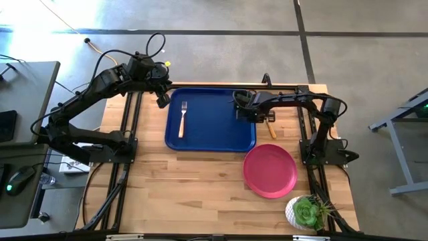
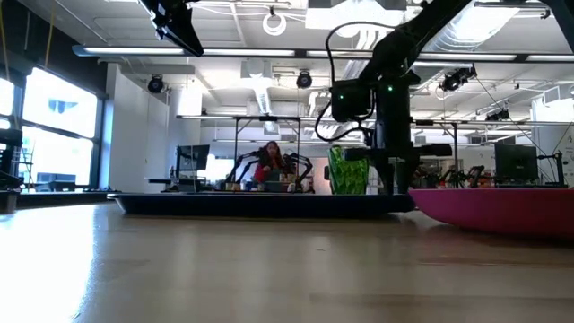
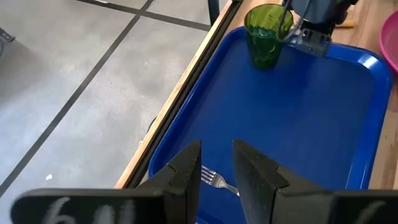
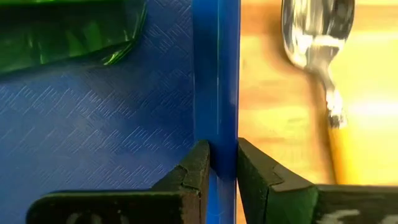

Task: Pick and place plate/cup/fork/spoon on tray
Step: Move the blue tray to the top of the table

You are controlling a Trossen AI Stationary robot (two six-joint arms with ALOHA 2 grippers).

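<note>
**Cup set down, spoon next: clearing the right gripper**

We read the dial from above, centred on the tray [image 1: 214,137], with twelve at the far edge. Nearest, at five o'clock, the plate [image 1: 270,171] lies on the table, off the tray. On the tray, the fork [image 1: 182,119] lies at nine. The spoon [image 1: 270,126] lies on the table at three, just beside the rim. The cup [image 3: 264,34] stands upright at two, in the tray's corner. The right gripper [image 4: 224,163] hangs just beside it over the rim, fingers narrow and gripping that rim. The left gripper [image 3: 216,168] waits at ten, fingers narrow and empty.

We judge the spoon due next. The right gripper should widen to free the rim, rise straight, sparing the cup, then close across the handle.
</note>
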